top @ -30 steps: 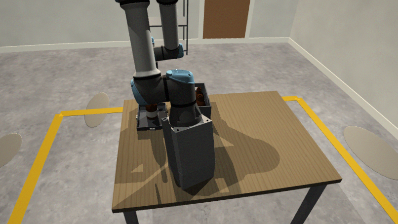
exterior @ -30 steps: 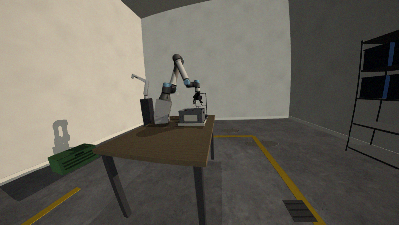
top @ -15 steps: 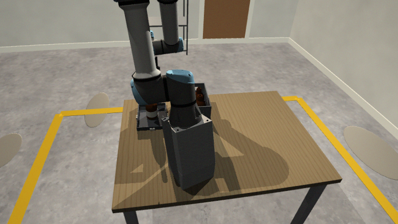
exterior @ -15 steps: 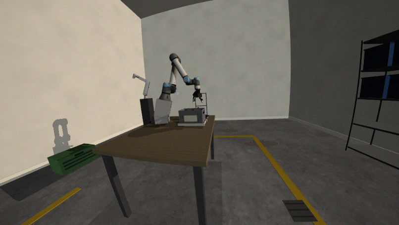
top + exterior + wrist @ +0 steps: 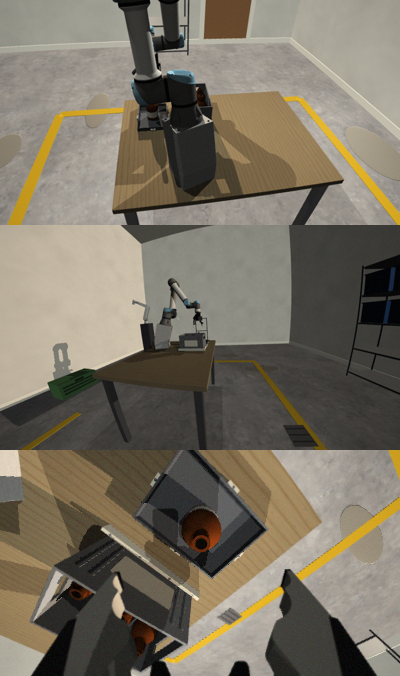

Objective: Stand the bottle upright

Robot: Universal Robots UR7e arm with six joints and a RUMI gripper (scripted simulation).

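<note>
A brown bottle (image 5: pixel 200 530) (image 5: pixel 152 110) stands upright in the dark grey tray (image 5: pixel 170 500) (image 5: pixel 147 129) near the table's far edge. The grey crate (image 5: pixel 150 590) (image 5: pixel 207 110) (image 5: pixel 190 341) stands beside the tray and holds other brown bottles (image 5: pixel 79 593) (image 5: pixel 200 97); only some of them show. My gripper (image 5: pixel 201 571) (image 5: pixel 197 321) is open and empty. It hangs well above the tray and the crate, clear of the standing bottle. In the top view the arm hides it.
The robot's grey pedestal (image 5: pixel 193 153) stands on the wooden table (image 5: pixel 265 139) (image 5: pixel 167 370) close to the crate. The tray lies near the table's far edge. Yellow floor lines run around the table. A dark shelf (image 5: pixel 374 317) stands by the wall.
</note>
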